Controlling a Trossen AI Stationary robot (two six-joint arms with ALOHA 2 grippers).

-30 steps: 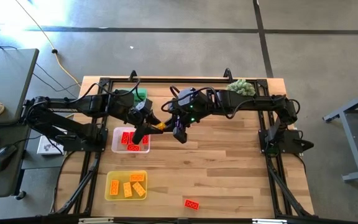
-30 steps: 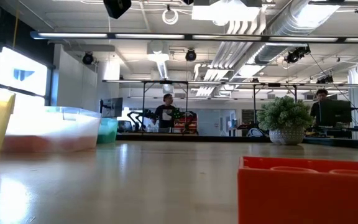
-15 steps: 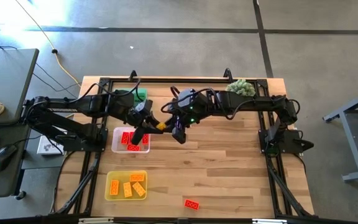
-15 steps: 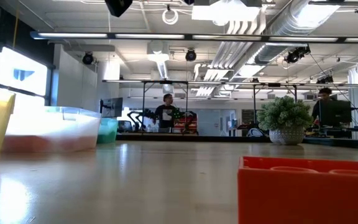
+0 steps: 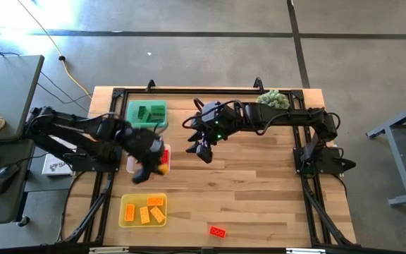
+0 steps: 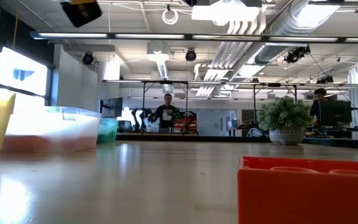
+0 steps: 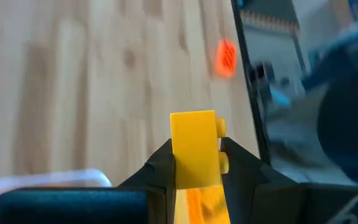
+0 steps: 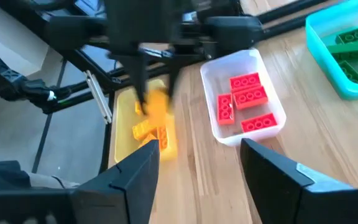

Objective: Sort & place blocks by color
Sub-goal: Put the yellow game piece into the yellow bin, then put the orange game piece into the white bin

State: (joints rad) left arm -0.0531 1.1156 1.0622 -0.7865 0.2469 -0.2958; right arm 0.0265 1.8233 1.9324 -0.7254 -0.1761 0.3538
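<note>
Left gripper [image 7: 194, 163] clamps 1 yellow block [image 7: 194, 149] beside the clear tray [image 5: 130, 164], bound for the yellow tray [image 5: 124, 216]; right gripper [image 8: 197, 163] stands wide, empty.

A robotics lab: exposed ceiling ducts [image 6: 291, 25], monitors [image 6: 333, 112], far workbenches [image 6: 166, 134].

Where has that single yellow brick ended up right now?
The yellow brick is pinched in the left pincer, held in the air beside the clear tray of red bricks, seen from above on the table's left half.
</note>
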